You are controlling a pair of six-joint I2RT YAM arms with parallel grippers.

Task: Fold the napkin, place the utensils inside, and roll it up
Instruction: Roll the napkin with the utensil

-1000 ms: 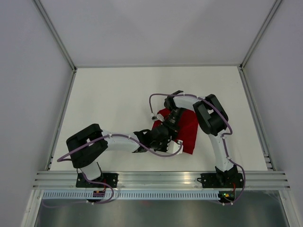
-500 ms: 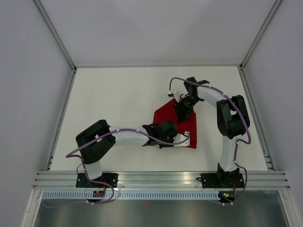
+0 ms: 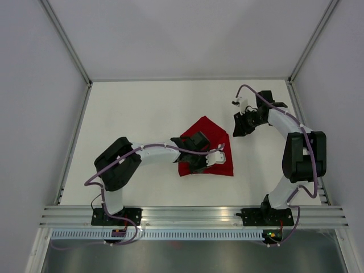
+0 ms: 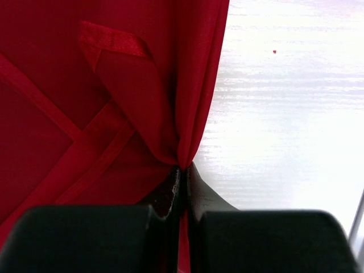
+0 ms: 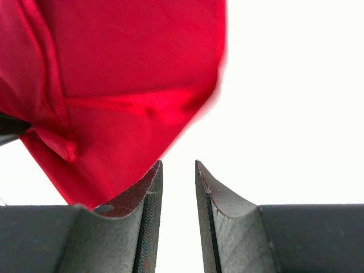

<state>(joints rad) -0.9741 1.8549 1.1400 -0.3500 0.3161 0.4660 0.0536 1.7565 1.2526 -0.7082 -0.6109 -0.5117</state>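
Note:
The deep-red napkin point(image 3: 207, 147) lies partly folded on the white table, right of centre. My left gripper point(image 3: 200, 158) is over its near half and is shut on a pinched fold of it; the left wrist view shows the napkin point(image 4: 114, 102) bunched into the closed tips of the left gripper point(image 4: 185, 169). My right gripper point(image 3: 239, 126) is off the cloth, to its right, open and empty. In the right wrist view the right gripper point(image 5: 178, 165) has a clear gap and the napkin point(image 5: 119, 85) lies ahead to the left. No utensils are in view.
The white table point(image 3: 142, 114) is walled on three sides by grey panels with metal frame rails point(image 3: 74, 148). Both arm bases sit on the rail at the near edge point(image 3: 193, 216).
My right gripper has let go of the napkin and pulled away up and to the right. My left gripper has stayed in place with its fold, and the napkin now lies flatter and more spread out.

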